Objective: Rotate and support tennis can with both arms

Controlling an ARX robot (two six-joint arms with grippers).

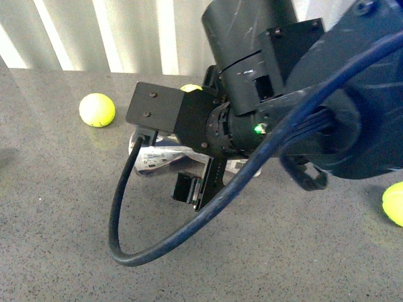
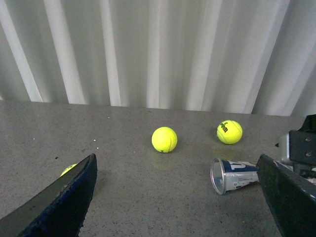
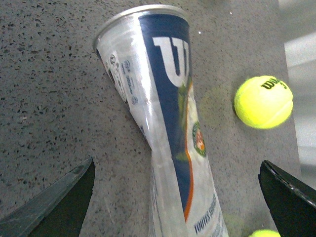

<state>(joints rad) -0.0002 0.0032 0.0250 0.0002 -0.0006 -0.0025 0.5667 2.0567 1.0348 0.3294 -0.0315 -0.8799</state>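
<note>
Tennis can (image 3: 163, 123): one, lying on its side on the grey speckled table (image 1: 63, 251). In the right wrist view it lies between the two jaws with table showing on both sides. Its silver-rimmed end and white W are in view, while its other end is cut off by the picture edge.

Hidden parts: in the front view the right arm (image 1: 283, 94) covers most of the can, leaving a clear patch and a strip with the barcode. In the left wrist view the can's rimmed end faces the camera. The rest runs behind one jaw and the right arm's boxy housing.

Right arm: one, with jaws released, spread wide and not touching the can. From the front the jaws are hard to make out under the wrist.

Left arm (image 2: 59, 202): one, with only its two jaws showing, at the picture's lower corners. They are released, with bare table between them, well apart from the can.

Tennis balls (image 1: 97, 109): three in the front view, one whole, one mostly behind the arm and one cut by the edge. Three show in the left wrist view, one mostly behind a jaw. Two show in the right wrist view, one cut off.

Cable (image 1: 119, 220): one, dark, looping down from the right arm.

Wall (image 2: 148, 49): white and ribbed, behind the table.
</note>
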